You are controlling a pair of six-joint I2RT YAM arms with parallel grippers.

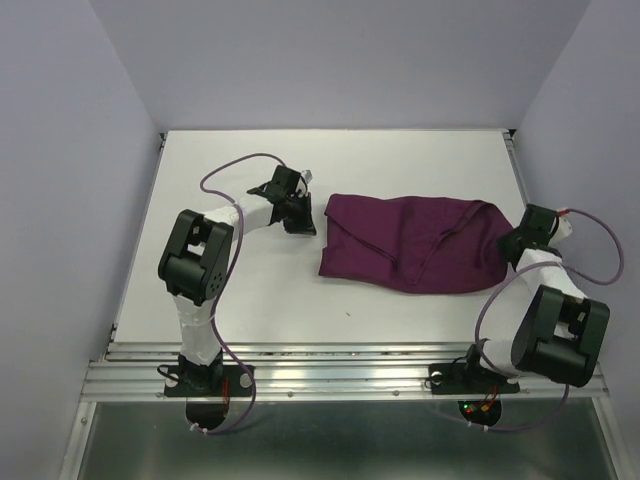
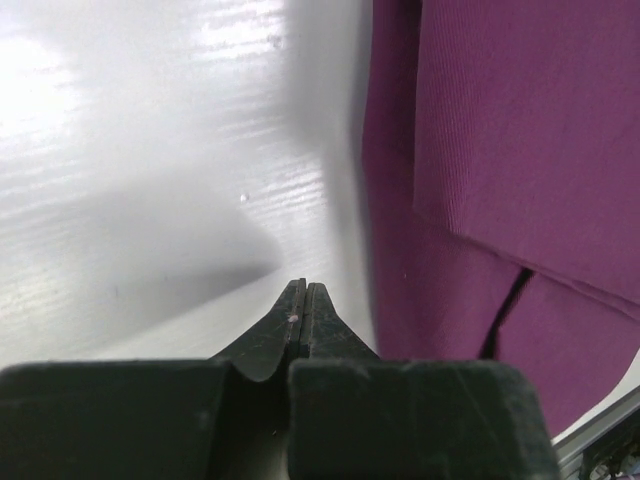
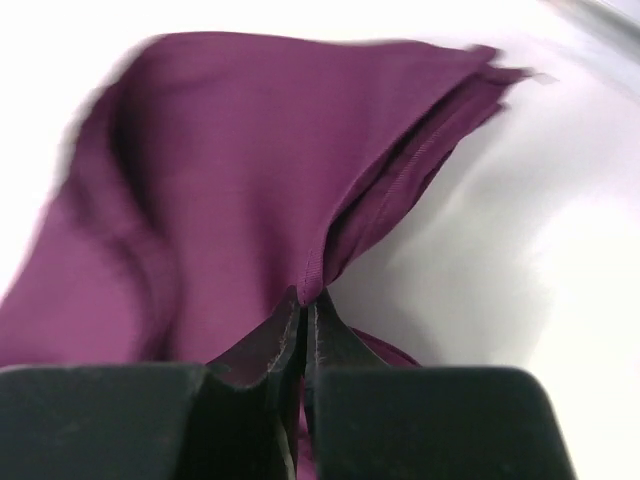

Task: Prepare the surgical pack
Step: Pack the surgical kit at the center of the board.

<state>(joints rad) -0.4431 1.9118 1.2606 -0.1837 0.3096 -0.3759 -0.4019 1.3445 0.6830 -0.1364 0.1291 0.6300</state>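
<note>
The plum-purple cloth of the surgical pack lies folded and rumpled across the middle right of the white table. My right gripper is at its right end, shut on a hemmed fold of the cloth, which rises from between the fingertips. My left gripper is shut with nothing in it, hovering over bare table just left of the cloth's left edge. No tray, instruments, gauze or packets show in any view.
The white table is walled by lilac panels on the left, back and right. A metal rail runs along the near edge by both arm bases. Purple cables loop from each wrist.
</note>
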